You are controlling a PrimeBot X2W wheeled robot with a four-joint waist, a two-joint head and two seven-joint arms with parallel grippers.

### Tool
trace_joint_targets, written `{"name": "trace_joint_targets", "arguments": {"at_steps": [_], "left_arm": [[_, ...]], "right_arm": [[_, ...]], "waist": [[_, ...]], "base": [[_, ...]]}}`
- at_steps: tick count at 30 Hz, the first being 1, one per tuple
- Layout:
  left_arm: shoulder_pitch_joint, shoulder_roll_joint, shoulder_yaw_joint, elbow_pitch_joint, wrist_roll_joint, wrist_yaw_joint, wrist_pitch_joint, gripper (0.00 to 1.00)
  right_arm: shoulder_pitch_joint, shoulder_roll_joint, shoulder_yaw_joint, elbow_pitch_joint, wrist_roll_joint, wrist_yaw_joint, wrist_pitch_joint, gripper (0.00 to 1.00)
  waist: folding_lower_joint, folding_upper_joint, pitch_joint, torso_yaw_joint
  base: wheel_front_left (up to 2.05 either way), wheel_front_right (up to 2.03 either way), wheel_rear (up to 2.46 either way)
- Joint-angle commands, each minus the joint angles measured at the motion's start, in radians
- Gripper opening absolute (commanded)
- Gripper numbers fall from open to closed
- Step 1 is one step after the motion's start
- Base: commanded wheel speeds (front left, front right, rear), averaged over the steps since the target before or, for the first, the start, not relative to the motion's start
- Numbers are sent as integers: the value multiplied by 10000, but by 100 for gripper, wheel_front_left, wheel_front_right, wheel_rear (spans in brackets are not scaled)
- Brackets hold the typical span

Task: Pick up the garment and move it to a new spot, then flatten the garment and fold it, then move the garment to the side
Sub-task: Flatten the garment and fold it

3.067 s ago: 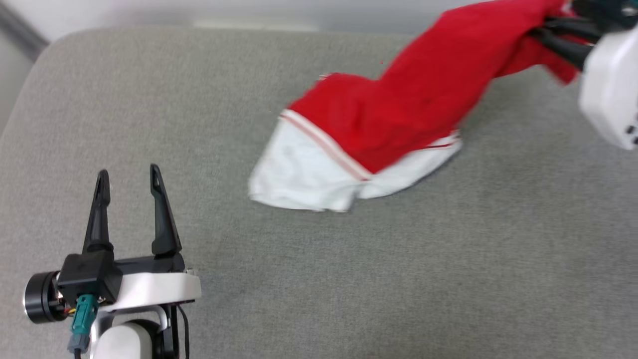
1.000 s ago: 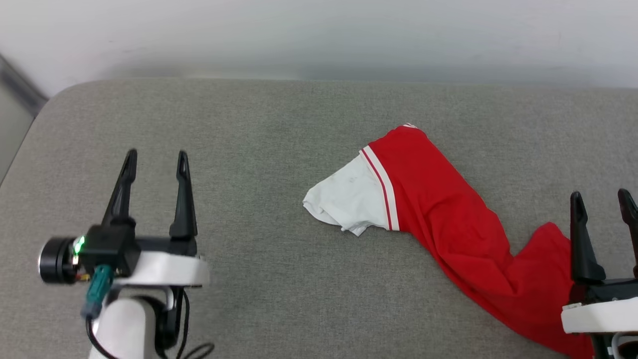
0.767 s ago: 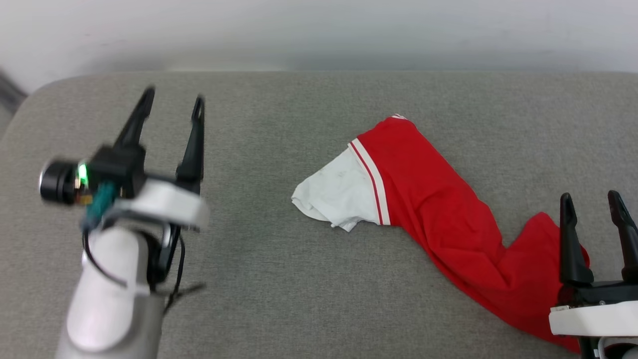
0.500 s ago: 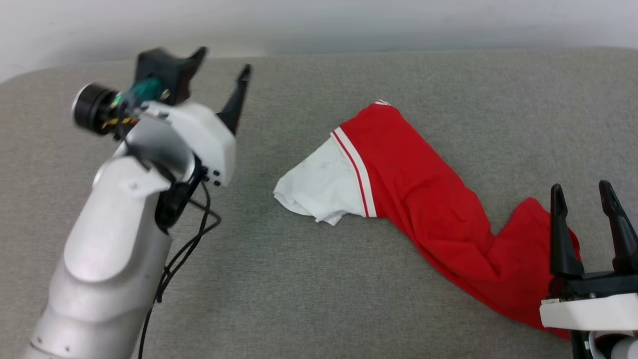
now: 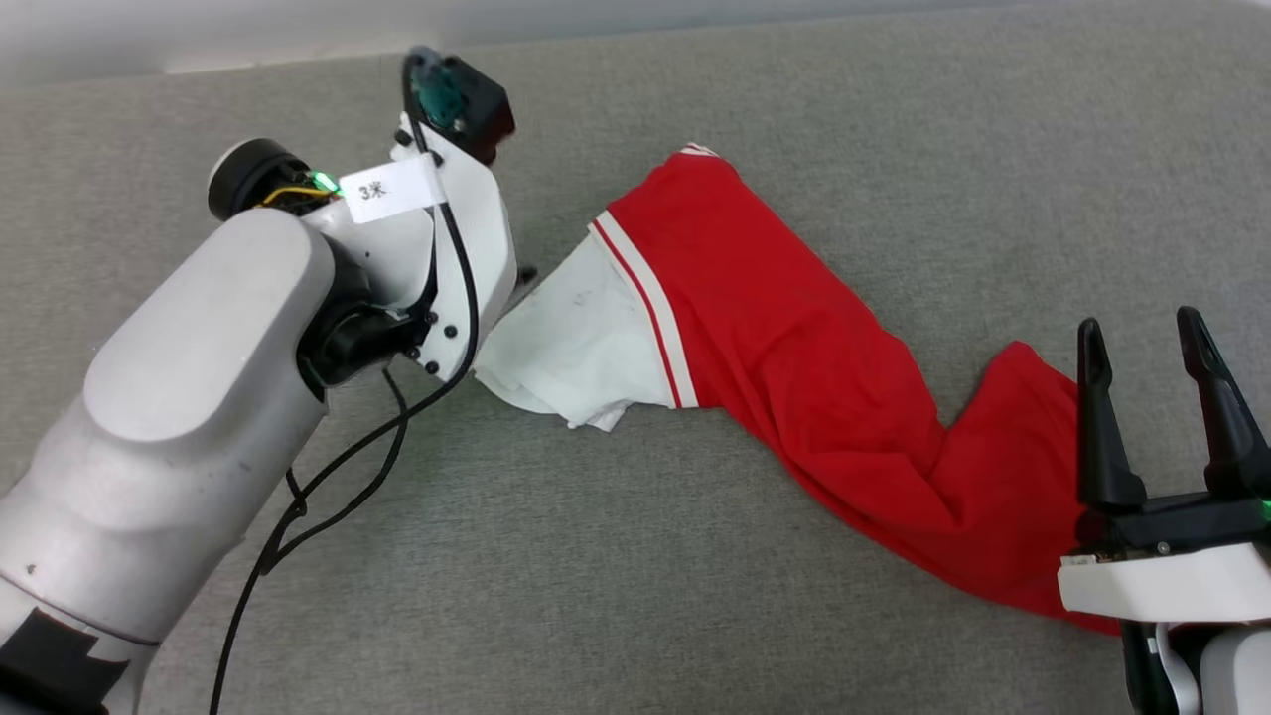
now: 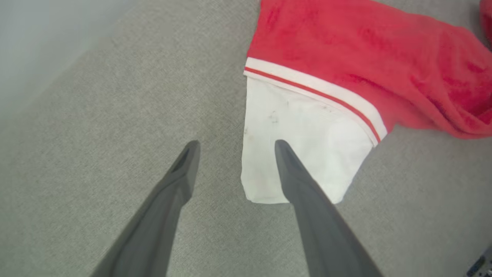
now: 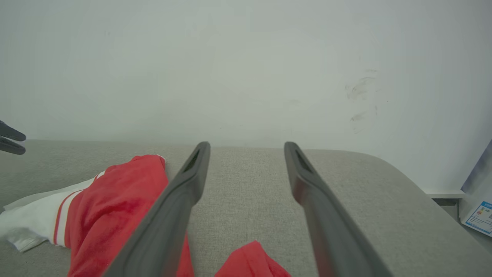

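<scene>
swung the left pincer (image 6: 234, 144) across from the near left to the white sleeve (image 6: 269, 115); left it spread wide, one finger over the sleeve's edge, the other over bare table (image 5: 596, 576). opened the right pincer (image 5: 1139, 328) and let go of the shirt, leaving it gaping and empty beside the red end (image 5: 1023, 417). found the shirt (image 5: 794, 338) lying roped and crumpled across the table's right half. probably needed to dip lower, pinch just the sleeve's outer edge, then draw left against a matching right-hand grip.

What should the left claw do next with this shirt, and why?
Probably lower the left claw and close on the white sleeve: its open jaws frame the sleeve's edge, and the garment lies bunched, ready to be pulled flat.
</scene>
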Motion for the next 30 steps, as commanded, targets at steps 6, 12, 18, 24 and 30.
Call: {"name": "trace_joint_targets", "arguments": {"at_steps": [6, 12, 18, 24, 30], "left_arm": [[-594, 540, -1788, 293, -681, 3, 1217, 100], [-272, 980, -3532, 864, -1069, 2, 1391, 100], [-268, 870, -4183, 1045, -1537, 0, 406, 0], [-780, 1037, -4062, 518, -1716, 2, -1562, 0], [-169, 1964, -3729, -182, -2221, 13, -2637, 0]], "right_arm": [[-440, -34, 198, 8, -3, -7, -17, 100], [-629, 3, 279, 74, -21, -7, -20, 100], [-621, -46, 265, 162, -91, -5, -18, 100], [-280, -95, 182, 338, -104, -7, -19, 100], [108, -87, 72, 433, -104, -5, -19, 100]], "waist": [[-2, 0, 547, -514], [-2, 0, 823, -753], [-2, 0, 656, -576], [-2, 0, -56, -18], [-2, 0, -701, 512]], "base": [[0, 0, 0], [0, 0, 0], [0, 0, 0], [0, 0, 0], [0, 0, 0]]}}
